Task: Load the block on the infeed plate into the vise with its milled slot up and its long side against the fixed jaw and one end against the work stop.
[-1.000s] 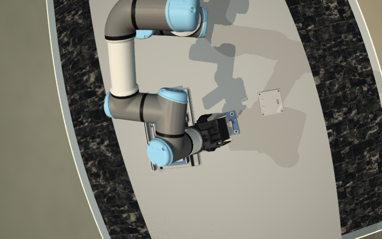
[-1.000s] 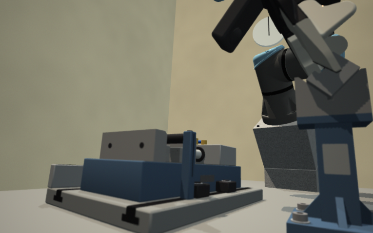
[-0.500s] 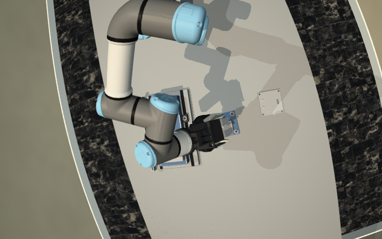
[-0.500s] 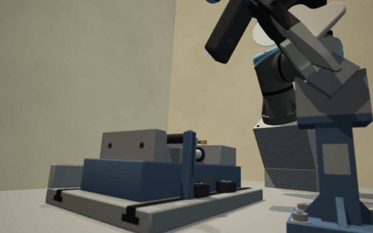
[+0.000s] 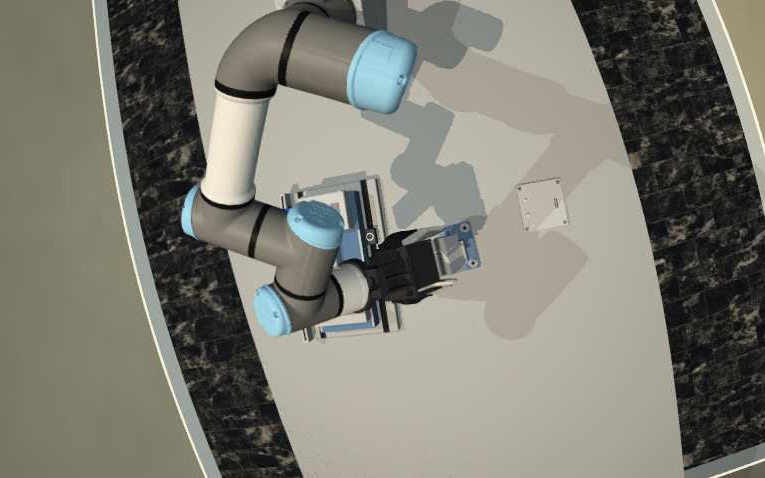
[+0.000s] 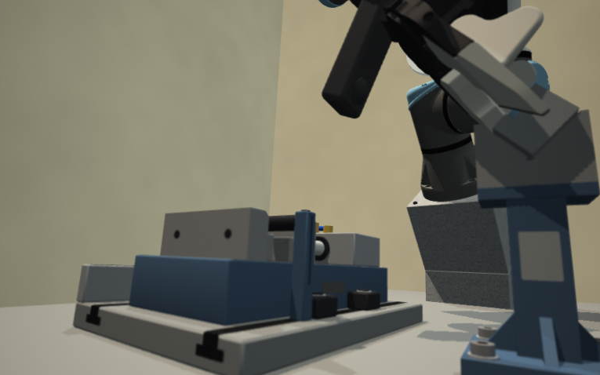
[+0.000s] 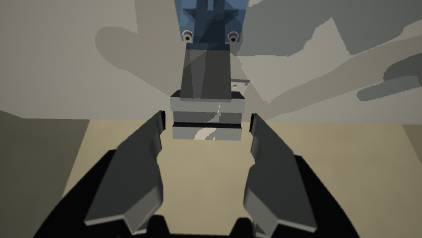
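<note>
the part (image 5: 449, 255) (image 6: 532, 135) (image 7: 207, 104) is lying tilted in the v-block (image 5: 473, 244) (image 6: 493, 162) (image 7: 201, 75), just ahead of the gripper (image 5: 448, 257) (image 6: 521, 116) (image 7: 208, 113) and roughly centred between its fingertips. its long axis is running across the opening, from finger to finger, so the coming grip is probably calling for closing on the ends. the gripper is standing partly open, grasping nothing, gaps showing at both sides in the wrist view. the part is looking plain grey and squared, a dark lengthwise line crossing it; whether that is marking the slot is remaining unclear.
</note>
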Robot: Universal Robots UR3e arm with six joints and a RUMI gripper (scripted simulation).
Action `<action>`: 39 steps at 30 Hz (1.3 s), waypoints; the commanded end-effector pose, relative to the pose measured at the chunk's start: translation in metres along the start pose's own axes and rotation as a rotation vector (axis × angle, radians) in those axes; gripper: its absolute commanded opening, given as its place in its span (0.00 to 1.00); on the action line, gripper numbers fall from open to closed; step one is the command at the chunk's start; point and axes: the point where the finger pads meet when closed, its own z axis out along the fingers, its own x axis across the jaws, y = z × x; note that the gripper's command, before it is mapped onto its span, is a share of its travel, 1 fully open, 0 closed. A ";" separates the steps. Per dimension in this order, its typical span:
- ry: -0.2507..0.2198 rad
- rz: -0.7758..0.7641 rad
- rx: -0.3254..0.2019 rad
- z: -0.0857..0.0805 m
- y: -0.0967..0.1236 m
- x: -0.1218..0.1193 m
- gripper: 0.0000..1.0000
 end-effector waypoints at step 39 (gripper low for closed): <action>0.001 -0.003 -0.157 0.000 -0.001 0.000 0.51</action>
